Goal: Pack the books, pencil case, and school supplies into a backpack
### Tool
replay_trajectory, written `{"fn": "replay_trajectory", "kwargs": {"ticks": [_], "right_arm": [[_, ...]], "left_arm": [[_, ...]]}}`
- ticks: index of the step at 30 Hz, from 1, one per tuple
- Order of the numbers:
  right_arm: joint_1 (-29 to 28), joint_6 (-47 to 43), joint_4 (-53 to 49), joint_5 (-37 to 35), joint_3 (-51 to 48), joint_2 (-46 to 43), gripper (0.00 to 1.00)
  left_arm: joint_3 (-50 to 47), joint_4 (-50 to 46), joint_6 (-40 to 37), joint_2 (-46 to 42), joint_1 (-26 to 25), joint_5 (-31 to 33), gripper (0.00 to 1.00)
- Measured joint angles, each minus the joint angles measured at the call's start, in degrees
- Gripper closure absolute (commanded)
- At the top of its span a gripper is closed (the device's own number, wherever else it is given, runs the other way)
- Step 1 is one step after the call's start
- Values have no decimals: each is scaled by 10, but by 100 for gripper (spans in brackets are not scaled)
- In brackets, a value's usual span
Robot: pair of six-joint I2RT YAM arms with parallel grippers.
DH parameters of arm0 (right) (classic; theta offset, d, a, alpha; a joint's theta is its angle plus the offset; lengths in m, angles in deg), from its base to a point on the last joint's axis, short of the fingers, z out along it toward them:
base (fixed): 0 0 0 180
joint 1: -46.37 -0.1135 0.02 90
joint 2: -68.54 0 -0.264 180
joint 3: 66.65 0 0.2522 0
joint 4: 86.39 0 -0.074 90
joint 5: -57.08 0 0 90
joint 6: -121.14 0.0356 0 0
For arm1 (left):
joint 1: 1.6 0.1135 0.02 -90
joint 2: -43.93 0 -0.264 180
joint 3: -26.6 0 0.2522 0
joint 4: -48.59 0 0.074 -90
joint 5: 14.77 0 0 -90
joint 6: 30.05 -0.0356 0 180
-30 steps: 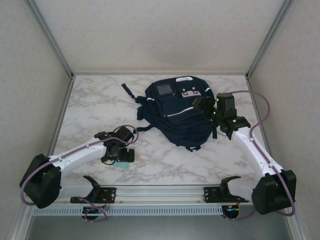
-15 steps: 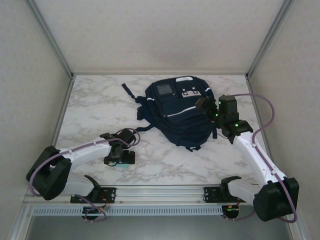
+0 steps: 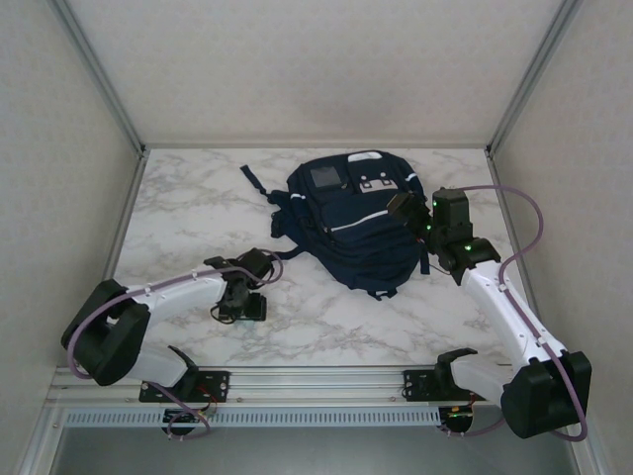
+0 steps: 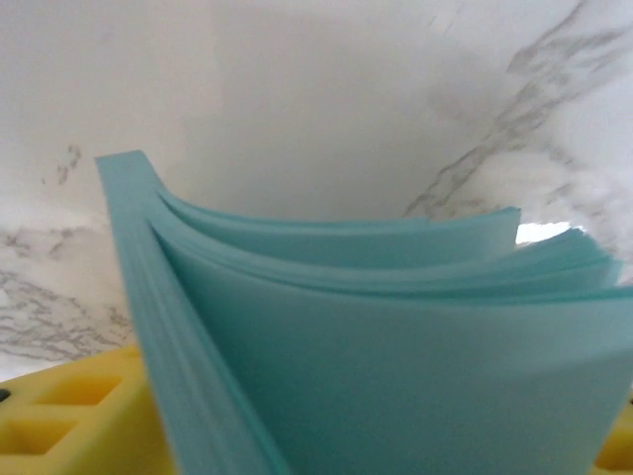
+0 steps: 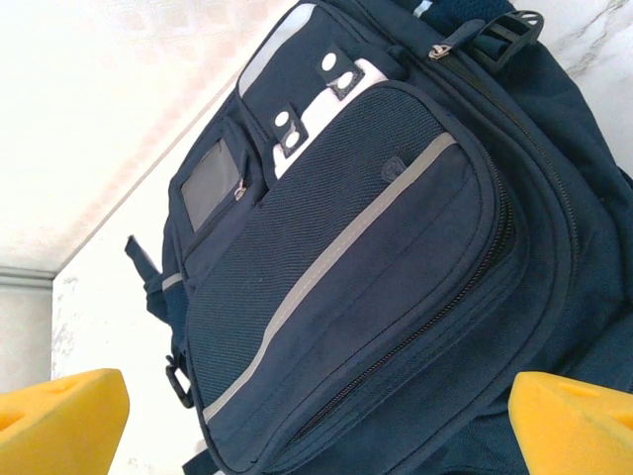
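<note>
A white, grey-veined marble table (image 3: 178, 213) carries a large navy-blue fabric backpack (image 3: 356, 233) with thin white stripes and a grey patch, lying flat at the far middle of the top. The right gripper (image 3: 404, 211) hovers just beside the backpack's right flank, its jaws spread wide with nothing between them. Near the front left, the left gripper (image 3: 242, 305) is down at the tabletop astride a small light-blue square paper pad (image 4: 396, 336), whose sheets bow upward between its 2 yellow fingers (image 4: 69, 416); whether they pinch the pad I cannot tell.

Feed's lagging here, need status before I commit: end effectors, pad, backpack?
Left end effector down around light-blue pad, pages bowed, grip unconfirmed. Right end effector open beside backpack. Backpack zips look closed.
</note>
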Motion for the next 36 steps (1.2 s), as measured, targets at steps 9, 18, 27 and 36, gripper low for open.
{"fn": "replay_trajectory", "kwargs": {"ticks": [9, 18, 27, 36], "right_arm": [[-5, -33, 13, 81, 0, 22, 5], [-7, -103, -34, 246, 68, 99, 24], [-7, -136, -84, 372, 121, 146, 42], [-15, -130, -96, 428, 120, 159, 43]], "left_arm": [[190, 14, -49, 42, 1, -22, 29], [301, 37, -209, 111, -42, -100, 30], [294, 98, -326, 96, -87, -69, 31], [278, 200, -376, 82, -105, -1, 30]]}}
